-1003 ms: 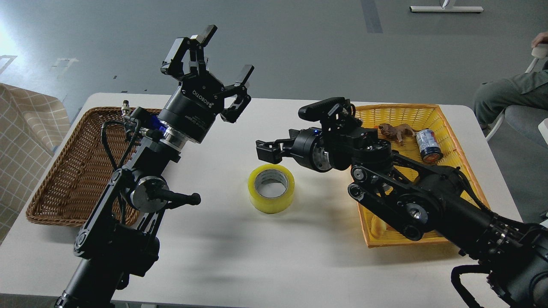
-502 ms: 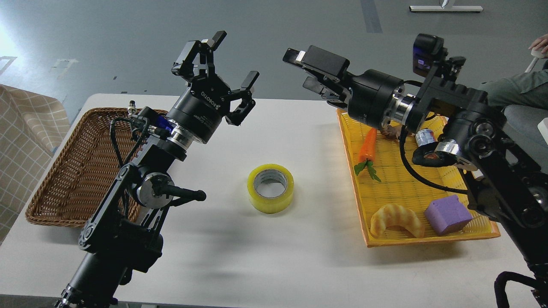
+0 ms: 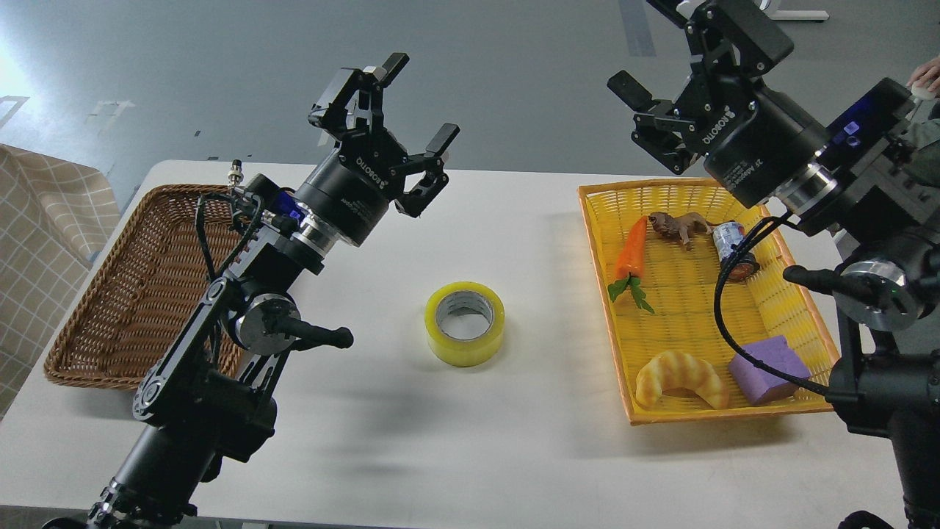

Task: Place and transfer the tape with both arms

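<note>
The yellow tape roll (image 3: 465, 323) lies flat on the white table (image 3: 470, 441), near its middle, core opening facing up. My left gripper (image 3: 411, 99) is open and empty, raised above the table's far left-centre, well up and left of the tape. My right gripper (image 3: 650, 51) is open and empty, raised high above the far end of the yellow basket; its upper finger runs off the top edge. Neither gripper touches the tape.
A brown wicker basket (image 3: 125, 294) stands at the left. A yellow basket (image 3: 800, 308) at the right holds a carrot (image 3: 631, 250), a toy animal (image 3: 675, 224), a can (image 3: 731, 246), a croissant (image 3: 679, 376) and a purple block (image 3: 767, 367). A seated person (image 3: 922, 81) is at the far right.
My right arm has pulled back from just above the tape, swinging up and to the right over the yellow basket. My left gripper has shifted slightly right. The tape has not moved.
</note>
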Robot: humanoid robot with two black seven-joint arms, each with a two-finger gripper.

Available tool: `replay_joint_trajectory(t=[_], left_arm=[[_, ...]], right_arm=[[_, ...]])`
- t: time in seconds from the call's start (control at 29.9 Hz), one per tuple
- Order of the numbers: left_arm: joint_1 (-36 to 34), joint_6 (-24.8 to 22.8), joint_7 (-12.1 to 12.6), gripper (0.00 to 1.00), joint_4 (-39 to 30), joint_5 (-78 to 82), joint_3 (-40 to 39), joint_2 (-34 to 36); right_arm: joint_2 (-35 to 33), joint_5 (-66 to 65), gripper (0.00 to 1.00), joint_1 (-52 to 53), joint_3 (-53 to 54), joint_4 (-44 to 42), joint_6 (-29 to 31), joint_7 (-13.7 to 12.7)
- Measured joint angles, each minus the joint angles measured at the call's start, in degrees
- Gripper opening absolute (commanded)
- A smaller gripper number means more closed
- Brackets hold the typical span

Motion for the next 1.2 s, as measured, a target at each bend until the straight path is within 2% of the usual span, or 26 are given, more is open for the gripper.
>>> replay_joint_trajectory(t=[0.07, 0.23, 0.3, 0.9, 1.2], left_arm=[[0.9, -0.1, -0.8, 0.98, -0.1, 0.3, 0.0, -0.6], [2.5, -0.2, -4.8, 0.98, -1.3, 4.5, 0.2, -0.9], [2.6, -0.2, -5.5, 0.98, -1.6, 5.3, 0.3, -0.9], [2.1, -0.9, -6.2, 0.98, -2.7, 6.7, 0.5, -0.9], [1.0, -2.6, -6.1, 0.98, -3.4, 6.1, 0.6, -0.9]], right_arm=[[1.8, 0.1, 1.0, -1.3, 1.0, 0.9, 0.0, 0.0], [2.4, 0.2, 1.0, -5.0, 1.5, 3.8, 0.0, 0.0], [2.5, 0.4, 1.0, -5.6, 1.7, 4.3, 0.0, 0.2], [2.5, 0.5, 1.0, -5.8, 5.8, 2.7, 0.0, 0.9], [2.5, 8.4, 1.0, -5.9, 5.4, 2.7, 0.0, 0.7]])
